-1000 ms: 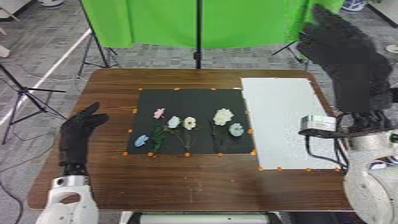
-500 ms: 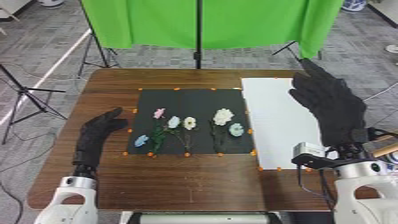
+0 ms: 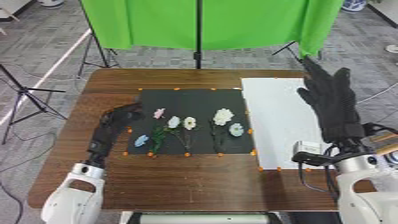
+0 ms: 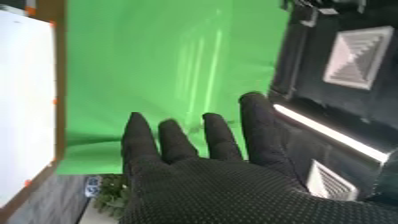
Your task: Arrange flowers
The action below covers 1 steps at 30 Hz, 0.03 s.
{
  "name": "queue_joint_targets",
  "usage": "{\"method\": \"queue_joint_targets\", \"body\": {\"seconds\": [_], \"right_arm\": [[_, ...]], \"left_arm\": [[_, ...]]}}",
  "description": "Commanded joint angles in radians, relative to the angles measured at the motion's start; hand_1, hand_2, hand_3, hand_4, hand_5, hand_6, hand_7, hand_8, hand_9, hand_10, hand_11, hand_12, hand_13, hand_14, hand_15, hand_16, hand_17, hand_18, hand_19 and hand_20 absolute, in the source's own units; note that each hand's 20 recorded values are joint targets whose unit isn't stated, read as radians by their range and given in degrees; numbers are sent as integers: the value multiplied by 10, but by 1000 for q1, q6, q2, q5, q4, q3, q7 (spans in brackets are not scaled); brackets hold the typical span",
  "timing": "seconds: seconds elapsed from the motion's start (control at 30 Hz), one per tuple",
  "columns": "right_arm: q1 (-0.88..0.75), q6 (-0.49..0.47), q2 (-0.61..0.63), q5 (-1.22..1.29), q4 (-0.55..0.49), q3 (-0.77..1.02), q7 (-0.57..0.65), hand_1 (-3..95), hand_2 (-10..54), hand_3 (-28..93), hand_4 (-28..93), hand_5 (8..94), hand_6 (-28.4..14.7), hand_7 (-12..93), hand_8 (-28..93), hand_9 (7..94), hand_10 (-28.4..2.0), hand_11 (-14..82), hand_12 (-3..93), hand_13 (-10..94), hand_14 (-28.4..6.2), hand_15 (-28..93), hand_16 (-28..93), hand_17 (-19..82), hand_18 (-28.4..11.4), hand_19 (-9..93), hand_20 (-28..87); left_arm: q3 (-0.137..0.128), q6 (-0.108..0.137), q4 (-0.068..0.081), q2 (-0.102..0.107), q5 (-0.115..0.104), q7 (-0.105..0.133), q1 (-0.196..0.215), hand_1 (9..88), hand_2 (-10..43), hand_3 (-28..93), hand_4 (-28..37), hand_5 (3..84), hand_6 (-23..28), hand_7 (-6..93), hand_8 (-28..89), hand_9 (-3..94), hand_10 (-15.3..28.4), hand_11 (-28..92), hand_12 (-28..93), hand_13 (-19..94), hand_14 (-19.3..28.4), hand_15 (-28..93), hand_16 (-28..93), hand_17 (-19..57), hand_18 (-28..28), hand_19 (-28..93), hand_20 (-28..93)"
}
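lying on the black mat point(image 3: 200, 99), the flowers spread in a loose row, with nothing gripping them. a blue flower point(image 3: 141, 141) sits near the mat's near left corner, a pink one point(image 3: 159, 113) farther up, then two smaller whitish blooms point(image 3: 189, 123) side by side, a large white bloom point(image 3: 223, 116), and a pale blue one point(image 3: 235, 130) just beside it toward the right edge. green leaves point(image 3: 158, 140) lie between the blue flower and the whitish pair.

the left hand point(image 3: 115, 122) is at the mat's left edge; i can't tell whether it's relaxed or clenched, or whether it touches. the right hand point(image 3: 332, 102) is over the right side of the white sheet point(image 3: 277, 112), empty and released, fingers straight and spread. the right wrist view shows those spread fingers against the green cloth point(image 4: 151, 60).
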Motion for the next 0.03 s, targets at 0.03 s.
{"method": "queue_joint_targets", "body": {"seconds": [0.03], "right_arm": [[50,-11,2,69,15,-24,3,-26,149,390,-282,141,-7,74,-108,192,-85,-54,125,123,-151,-131,369,-10,-119,131,203]], "left_arm": [[85,303,29,3,-278,158,7,269,93,626,-259,525,67,100,-53,532,155,224,109,394,164,172,-51,109,131,149,150]]}}
